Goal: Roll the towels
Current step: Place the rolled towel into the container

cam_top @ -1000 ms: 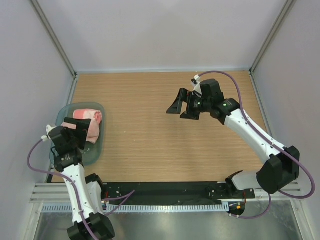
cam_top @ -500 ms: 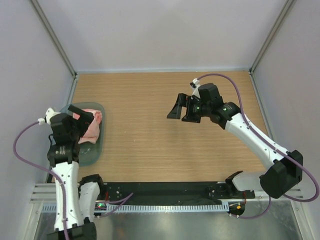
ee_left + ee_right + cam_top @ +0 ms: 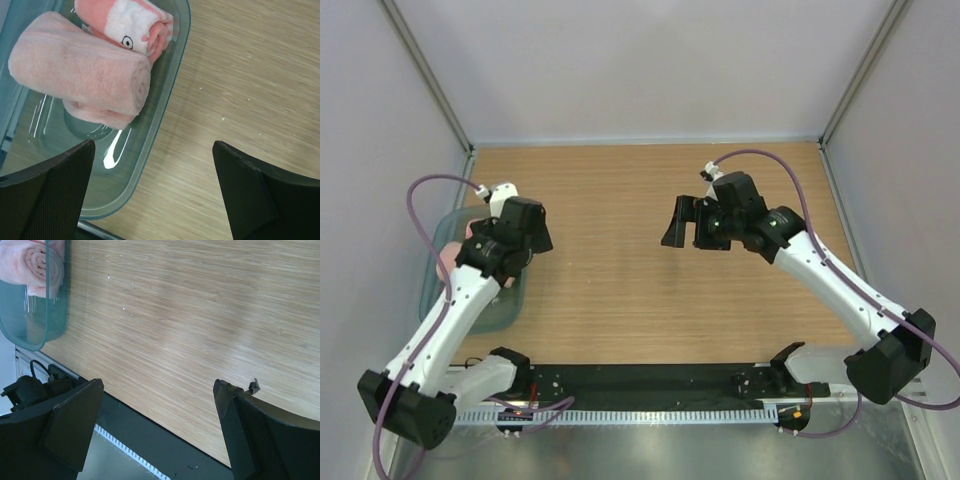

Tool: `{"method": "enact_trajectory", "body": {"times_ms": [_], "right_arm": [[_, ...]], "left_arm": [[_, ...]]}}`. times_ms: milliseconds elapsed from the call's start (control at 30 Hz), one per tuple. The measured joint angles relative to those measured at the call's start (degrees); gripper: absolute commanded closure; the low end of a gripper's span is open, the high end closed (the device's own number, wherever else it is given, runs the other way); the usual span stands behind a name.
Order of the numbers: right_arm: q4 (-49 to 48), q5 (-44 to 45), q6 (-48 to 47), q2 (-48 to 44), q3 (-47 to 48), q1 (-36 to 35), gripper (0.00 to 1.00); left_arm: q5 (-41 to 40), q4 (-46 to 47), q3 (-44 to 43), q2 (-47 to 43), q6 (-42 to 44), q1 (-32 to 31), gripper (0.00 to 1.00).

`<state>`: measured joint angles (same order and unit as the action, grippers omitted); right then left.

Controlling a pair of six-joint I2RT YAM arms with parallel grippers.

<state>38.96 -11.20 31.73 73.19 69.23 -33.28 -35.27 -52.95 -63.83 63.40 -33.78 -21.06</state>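
Note:
Two rolled salmon-pink towels lie in the translucent green tray (image 3: 167, 107). In the left wrist view the bigger roll (image 3: 80, 70) lies in front and a second roll (image 3: 127, 25) with a white patch lies behind it. My left gripper (image 3: 152, 146) hovers open above the tray's right rim, with nothing between its fingers. In the top view the left arm (image 3: 500, 250) hides most of the towels. My right gripper (image 3: 683, 230) hangs open and empty over the middle of the table. Its wrist view shows a towel roll's end (image 3: 35, 265) far off.
The tray (image 3: 438, 300) sits at the table's left edge, close to the left wall. Bare wood tabletop (image 3: 610, 270) spreads between the two arms. A black rail (image 3: 165, 440) runs along the near edge. Grey walls enclose the left, right and far sides.
The left arm has swung up and to the right, from the tray's near left side to above its right rim. The right gripper has shifted slightly. Both stay open.

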Motion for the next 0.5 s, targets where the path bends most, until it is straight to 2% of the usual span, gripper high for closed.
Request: {"method": "enact_trajectory", "body": {"times_ms": [233, 500], "right_arm": [[0.0, 0.8, -0.9, -3.1, -1.0, 0.0, 0.00], [-4.7, -5.2, -2.4, -9.2, -10.0, -0.6, 0.00]], "left_arm": [[4.0, 8.8, 13.4, -22.2, 6.4, -0.1, 0.00], [6.0, 18.2, 17.9, -26.6, 14.3, -0.2, 0.00]]}}
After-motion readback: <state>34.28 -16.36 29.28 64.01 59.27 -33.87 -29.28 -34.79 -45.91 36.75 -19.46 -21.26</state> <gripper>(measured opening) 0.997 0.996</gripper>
